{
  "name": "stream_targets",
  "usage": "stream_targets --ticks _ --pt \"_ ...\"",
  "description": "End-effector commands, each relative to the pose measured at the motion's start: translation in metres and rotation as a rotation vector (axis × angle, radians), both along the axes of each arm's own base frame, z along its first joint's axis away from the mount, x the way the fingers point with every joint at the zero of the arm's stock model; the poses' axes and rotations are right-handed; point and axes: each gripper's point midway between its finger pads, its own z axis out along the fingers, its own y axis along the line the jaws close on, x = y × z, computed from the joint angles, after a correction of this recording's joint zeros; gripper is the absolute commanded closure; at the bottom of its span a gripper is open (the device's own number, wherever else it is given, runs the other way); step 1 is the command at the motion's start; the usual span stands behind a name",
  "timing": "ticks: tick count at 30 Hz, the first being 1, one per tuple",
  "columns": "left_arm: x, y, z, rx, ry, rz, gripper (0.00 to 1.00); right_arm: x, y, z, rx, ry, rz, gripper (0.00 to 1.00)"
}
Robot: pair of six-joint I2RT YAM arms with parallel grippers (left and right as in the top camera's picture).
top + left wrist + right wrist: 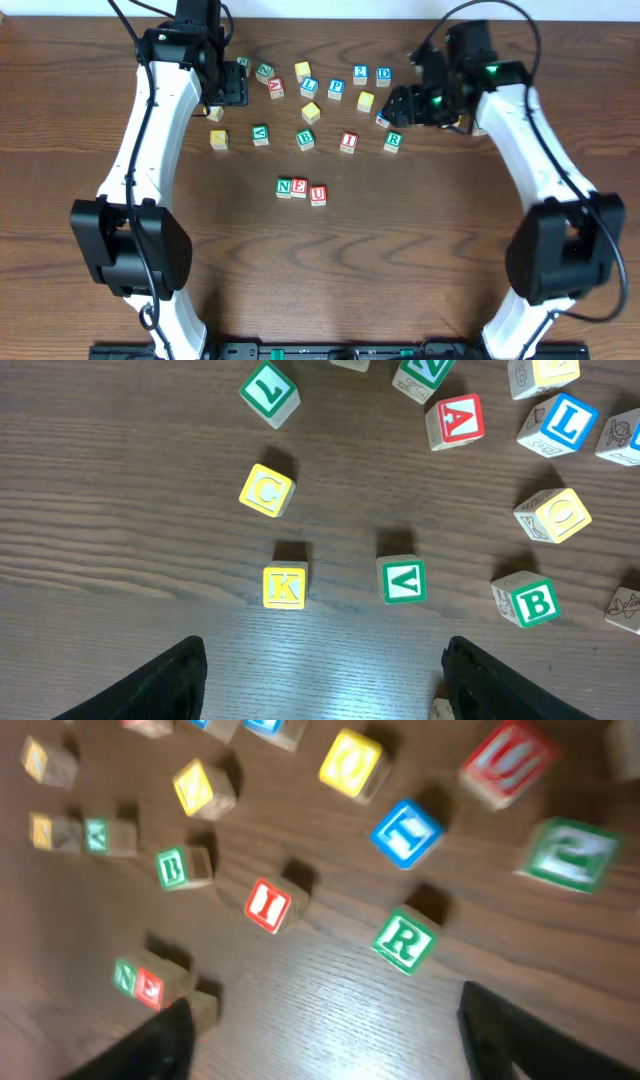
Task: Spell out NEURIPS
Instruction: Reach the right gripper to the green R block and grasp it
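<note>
Right fingers [520, 1035] cut off below; green R cube [403, 941] blurred.

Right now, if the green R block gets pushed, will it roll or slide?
The R block is a flat-faced cube, so it would likely slide, not roll. It looks wooden, so it is probably rigid and light. Its square sides should suit a pinch grip.

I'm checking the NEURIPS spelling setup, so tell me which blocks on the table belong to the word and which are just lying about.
For the word: N cube, E cube and U cube, already in a row; R cube; I cube; P cube.
Lying about: K cube, V cube, B cube, C cube, A cube, L cube.
</note>
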Motion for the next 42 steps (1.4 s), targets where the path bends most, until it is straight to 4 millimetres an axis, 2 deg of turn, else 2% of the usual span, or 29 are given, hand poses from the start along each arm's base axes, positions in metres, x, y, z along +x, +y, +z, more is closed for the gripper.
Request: stream_targets --ticks 1,3,5,17,21,26,33,42 --pt "0.001 0.004 0.015 0.009 -0.036 0.006 0.25 0.001 0.003 -0.031 -0.058 0.097 -0.100 0.34" --pt "0.001 0.004 0.015 0.009 -0.036 0.006 0.25 0.000 -0.013 -0.048 -0.142 0.156 -0.242 0.34" --pt "0.001 0.004 0.015 0.009 -0.036 0.006 0.25 0.000 -0.017 -0.060 -0.177 0.190 -0.313 0.34" --pt "0.001 0.004 0.015 0.009 -0.036 0.006 0.25 0.001 -0.018 -0.093 -0.201 0.253 -0.393 0.32" --pt "0.001 0.004 0.015 0.009 -0.036 0.006 0.25 0.002 -0.015 -0.097 -0.201 0.252 -0.395 0.33" --pt "0.000 0.004 0.015 0.009 -0.035 0.006 0.25 0.003 -0.017 -0.098 -0.223 0.239 -0.418 0.39" --pt "0.001 0.004 0.015 0.009 -0.036 0.006 0.25 0.002 -0.012 -0.106 -0.221 0.234 -0.435 0.45" --pt "0.000 0.004 0.015 0.009 -0.035 0.006 0.25 -0.002 -0.016 -0.118 -0.246 0.229 -0.448 0.52"
